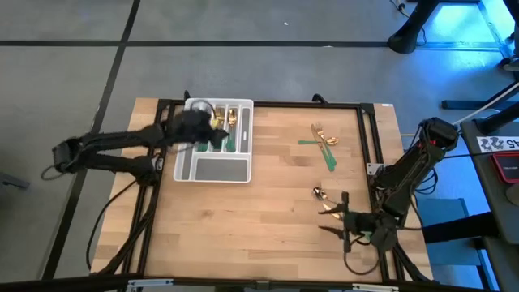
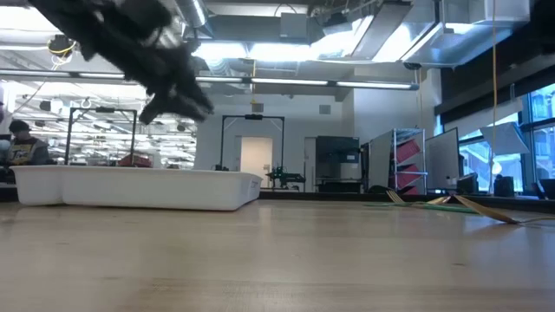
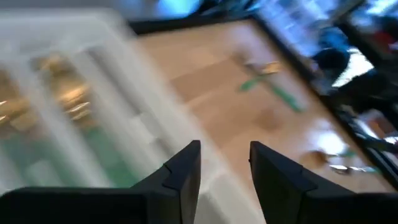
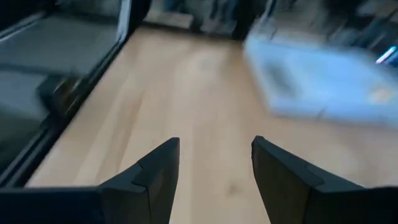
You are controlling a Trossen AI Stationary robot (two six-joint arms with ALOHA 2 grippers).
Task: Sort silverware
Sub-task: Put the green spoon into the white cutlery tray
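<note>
Left gripper (image 1: 212,130) over tray (image 1: 212,169), fingers apart, empty. Right gripper (image 1: 345,223) near right edge, half open, empty. Silverware (image 1: 324,143) loose between.

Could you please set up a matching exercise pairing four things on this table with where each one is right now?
Things:
1. white tray
2. left gripper
3. right gripper
4. crossed silverware

Places:
A. raised by the table's right near corner, next to a loose gold piece
B. lying loose on the wood, right of the tray
C. over the tray's narrow slots
D. on the table's left half, with silverware in it

Pairs: 1-D, 2-C, 3-A, 4-B
</note>
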